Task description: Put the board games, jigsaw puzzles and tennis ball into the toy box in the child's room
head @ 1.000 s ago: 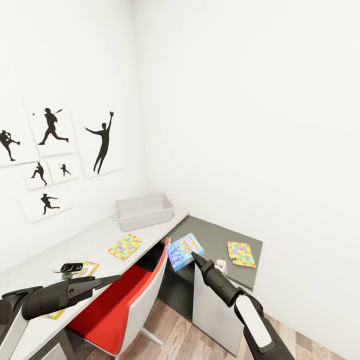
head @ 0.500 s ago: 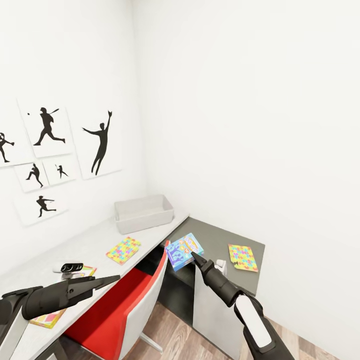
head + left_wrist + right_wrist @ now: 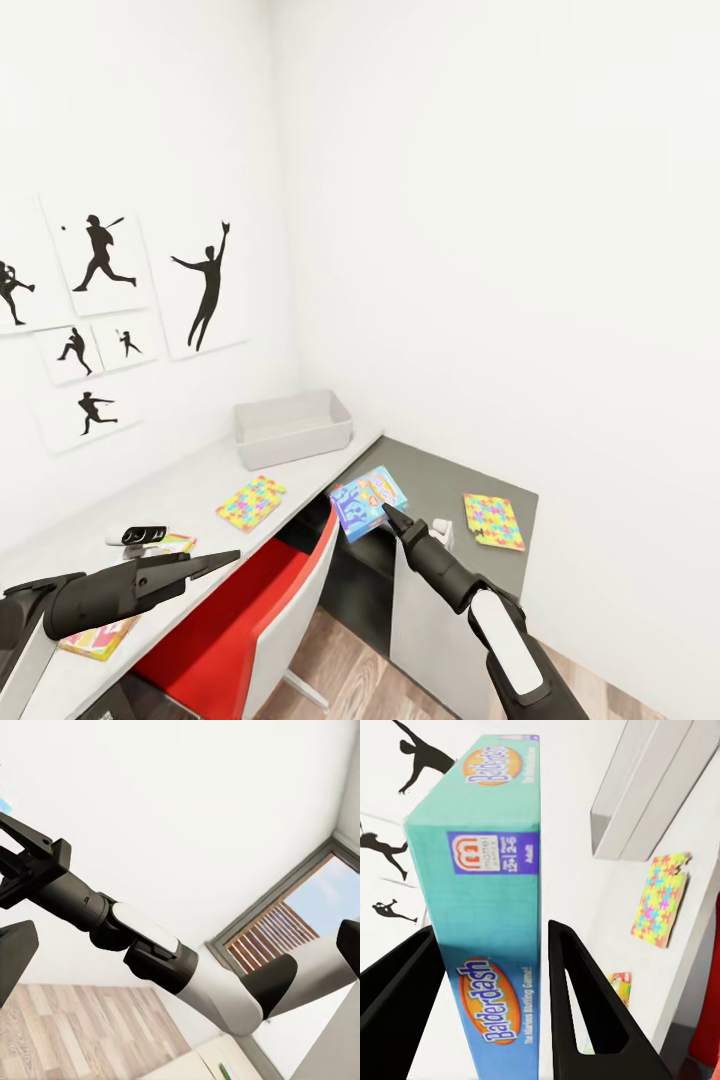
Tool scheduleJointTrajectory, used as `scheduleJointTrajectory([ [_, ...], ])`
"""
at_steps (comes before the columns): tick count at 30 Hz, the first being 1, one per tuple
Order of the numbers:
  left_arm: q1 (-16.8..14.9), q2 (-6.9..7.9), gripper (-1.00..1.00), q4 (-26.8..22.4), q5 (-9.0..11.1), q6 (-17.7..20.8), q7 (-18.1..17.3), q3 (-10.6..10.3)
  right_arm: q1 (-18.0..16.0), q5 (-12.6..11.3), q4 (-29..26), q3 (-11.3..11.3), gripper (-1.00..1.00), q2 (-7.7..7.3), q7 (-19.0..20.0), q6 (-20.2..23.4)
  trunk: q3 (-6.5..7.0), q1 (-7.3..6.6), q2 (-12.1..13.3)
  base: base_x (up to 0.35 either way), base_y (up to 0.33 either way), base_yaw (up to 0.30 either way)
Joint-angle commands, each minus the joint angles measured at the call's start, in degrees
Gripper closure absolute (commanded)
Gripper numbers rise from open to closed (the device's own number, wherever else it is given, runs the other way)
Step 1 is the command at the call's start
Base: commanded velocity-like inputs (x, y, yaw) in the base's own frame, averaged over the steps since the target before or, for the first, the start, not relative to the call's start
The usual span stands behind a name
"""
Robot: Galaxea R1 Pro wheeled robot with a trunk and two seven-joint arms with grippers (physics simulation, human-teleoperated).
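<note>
My right gripper [image 3: 389, 512] is shut on a blue-green "Balderdash" board game [image 3: 367, 500], held in the air by the desk corner. The box [image 3: 487, 907] stands on edge between the two black fingers [image 3: 577, 1005]. The pale grey toy box [image 3: 293, 428] sits at the table's [image 3: 190, 485] far end against the wall. One jigsaw puzzle [image 3: 250, 501] lies on the white desk top, another [image 3: 492, 521] on the dark cabinet. An orange board game [image 3: 100, 636] lies half hidden under my left arm. My left gripper [image 3: 222, 557] hovers open over the desk. The tennis ball and bed are out of view.
A red and white chair [image 3: 250, 610] is pushed under the desk between my arms. A small black and white object [image 3: 140, 536] is the camera on my left wrist. Baseball silhouette pictures [image 3: 205, 285] hang on the left wall. Wood floor [image 3: 350, 680] lies below.
The head view has shifted slightly, so the desk, cabinet and pictures sit a little differently. Both arms keep the same pose, the box still in my right gripper.
</note>
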Motion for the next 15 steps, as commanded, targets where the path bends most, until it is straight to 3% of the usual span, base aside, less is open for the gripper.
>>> scheduleJointTrajectory([
  [1,0.0,0.01,-1.00,0.0,0.0,0.6,-0.2,0.0,0.0,-0.5,0.0,0.0,1.00,0.01,0.0,0.4,-0.01,0.02,0.0,0.002,0.000,0.228],
  [11,0.0,0.00,-1.00,0.0,-0.1,0.6,-0.2,0.0,0.0,-0.5,0.0,0.0,1.00,-0.03,0.4,0.4,0.16,0.02,0.0,0.037,0.000,0.266],
  [15,0.0,0.00,-1.00,0.0,-0.1,0.6,-0.2,0.0,0.0,-0.5,0.0,0.0,1.00,-0.06,0.4,0.4,0.18,0.02,0.0,0.020,0.000,0.121],
])
